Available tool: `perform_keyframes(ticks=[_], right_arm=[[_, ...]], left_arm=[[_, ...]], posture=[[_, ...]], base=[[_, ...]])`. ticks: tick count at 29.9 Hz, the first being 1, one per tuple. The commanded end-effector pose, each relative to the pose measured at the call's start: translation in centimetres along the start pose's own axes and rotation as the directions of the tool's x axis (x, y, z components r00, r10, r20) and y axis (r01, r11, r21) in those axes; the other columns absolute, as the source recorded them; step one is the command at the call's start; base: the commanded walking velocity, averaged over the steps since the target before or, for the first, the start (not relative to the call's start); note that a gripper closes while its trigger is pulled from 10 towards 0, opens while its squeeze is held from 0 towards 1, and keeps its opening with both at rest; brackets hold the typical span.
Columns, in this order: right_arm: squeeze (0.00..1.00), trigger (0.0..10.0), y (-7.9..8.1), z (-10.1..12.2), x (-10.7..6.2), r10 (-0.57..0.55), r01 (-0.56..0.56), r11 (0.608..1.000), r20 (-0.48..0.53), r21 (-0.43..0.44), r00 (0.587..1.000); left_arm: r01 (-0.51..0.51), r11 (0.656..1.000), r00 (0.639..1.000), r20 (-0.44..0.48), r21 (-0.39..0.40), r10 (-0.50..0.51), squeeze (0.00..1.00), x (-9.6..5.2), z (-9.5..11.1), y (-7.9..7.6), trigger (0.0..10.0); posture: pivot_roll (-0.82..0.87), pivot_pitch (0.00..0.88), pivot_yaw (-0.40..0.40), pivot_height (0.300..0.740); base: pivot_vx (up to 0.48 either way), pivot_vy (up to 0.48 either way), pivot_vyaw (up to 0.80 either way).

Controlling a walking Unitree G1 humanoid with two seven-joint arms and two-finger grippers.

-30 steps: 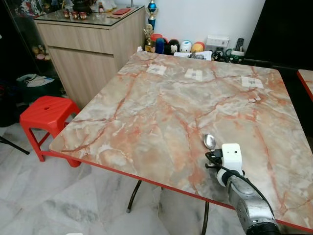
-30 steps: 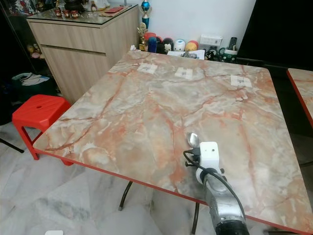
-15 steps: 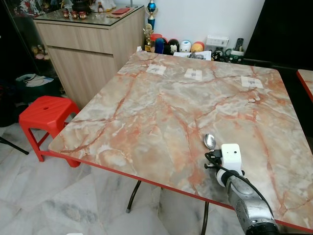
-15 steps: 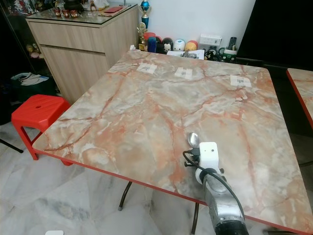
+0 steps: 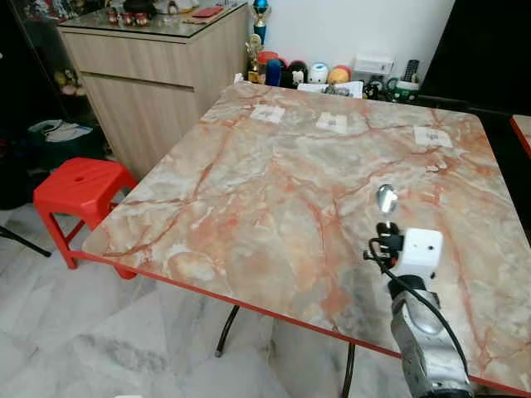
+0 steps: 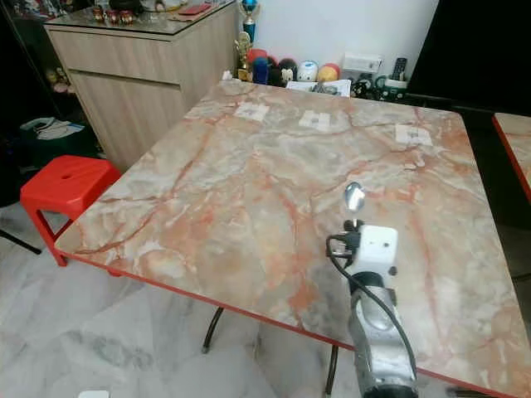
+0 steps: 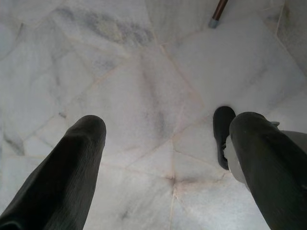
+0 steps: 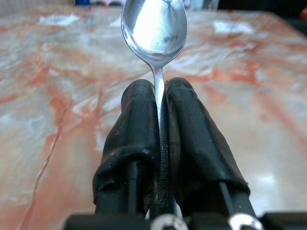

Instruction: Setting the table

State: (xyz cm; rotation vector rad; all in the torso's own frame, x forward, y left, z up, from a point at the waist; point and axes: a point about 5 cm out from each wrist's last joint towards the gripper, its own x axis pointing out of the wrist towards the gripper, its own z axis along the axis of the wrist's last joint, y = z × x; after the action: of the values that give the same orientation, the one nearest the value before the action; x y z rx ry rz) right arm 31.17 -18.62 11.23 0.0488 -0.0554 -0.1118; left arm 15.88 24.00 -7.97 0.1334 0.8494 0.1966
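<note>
Head views: marble-pattern table [image 5: 274, 191] w/ red edge takes up most of the scene. Right arm reaches in from approx. 5 o'clock, over the near-right part of the tabletop. Right gripper [image 5: 387, 225] sits just ahead of the white wrist box, fingers pressed together on the handle of a metal spoon [image 5: 386, 199]. Spoon bowl points toward 12 o'clock, held above the table surface; cannot tell if the tip touches. Three small paper labels [image 5: 332, 123] lie in a row near the far edge. Beyond that edge, at 12 o'clock, small figurines and cups [image 5: 307, 75] stand against the wall. Wooden cabinet [image 5: 149, 70] at 10–11 o'clock, red stool [image 5: 79, 184] at 9 o'clock on the pale marble floor [image 5: 99, 332].

Left wrist view: left gripper [image 7: 168, 148] hangs over the floor, fingers [image 7: 72, 167] well apart, nothing between them. A table leg tip [image 7: 217, 13] shows at the far side. A dark foot-like shape lies near one finger; not identifiable.

Right wrist view: both black fingers [image 8: 136, 129] clamped on the spoon handle, one each side, touching it. Spoon bowl [image 8: 154, 26] stands clear beyond the fingertips, concave face to the camera. Tabletop runs beneath and ahead, blurred.
</note>
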Motion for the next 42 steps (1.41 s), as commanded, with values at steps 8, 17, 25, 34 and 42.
perform_keyframes(ticks=[8, 17, 25, 34, 42], right_arm=[[0.0, 10.0, 0.2, 2.5, -1.6, 0.061, -0.047, 0.994, 0.146, -0.102, 0.987], [0.0, 10.0, 0.4, 2.6, -1.4, 0.041, -0.025, 0.994, 0.146, -0.11, 0.988], [0.0, 10.0, 0.2, 3.0, -1.1, 0.007, 0.007, 0.996, 0.16, -0.088, 0.987], [0.0, 10.0, 0.9, 3.7, -0.8, -0.013, 0.024, 0.998, 0.192, -0.054, 0.981], [0.0, 10.0, 0.9, 4.3, -0.5, -0.022, 0.035, 0.998, 0.214, -0.056, 0.977]], left_arm=[[0.011, 1.0, 0.999, -0.038, 0.011, -0.01, 0.0, -0.2, -0.9, -0.2, 10.0], [0.023, 0.999, 0.999, -0.039, 0.043, -0.021, 0.0, -0.2, -0.8, -0.6, 10.0], [0.023, 0.999, 0.999, -0.031, 0.04, -0.021, 0.0, -0.2, -0.7, -0.7, 10.0], [0.025, 0.999, 1.0, -0.016, 0.033, -0.024, 0.0, -0.1, -0.3, -0.9, 10.0], [0.027, 0.999, 1.0, -0.011, 0.031, -0.027, 0.0, 0.0, 0.0, -1.0, 10.0]], posture=[[-0.01, 0.008, -0.021, 0.74], [-0.01, 0.0, -0.022, 0.74], [-0.02, 0.0, -0.021, 0.74], [-0.01, 0.019, -0.021, 0.74], [-0.01, 0.034, -0.021, 0.74]], base=[[0.0, 0.0, 0.0], [0.0, -0.141, 0.0], [0.0, -0.375, -0.56], [0.0, -0.383, 0.0], [0.0, -0.382, 0.0]])
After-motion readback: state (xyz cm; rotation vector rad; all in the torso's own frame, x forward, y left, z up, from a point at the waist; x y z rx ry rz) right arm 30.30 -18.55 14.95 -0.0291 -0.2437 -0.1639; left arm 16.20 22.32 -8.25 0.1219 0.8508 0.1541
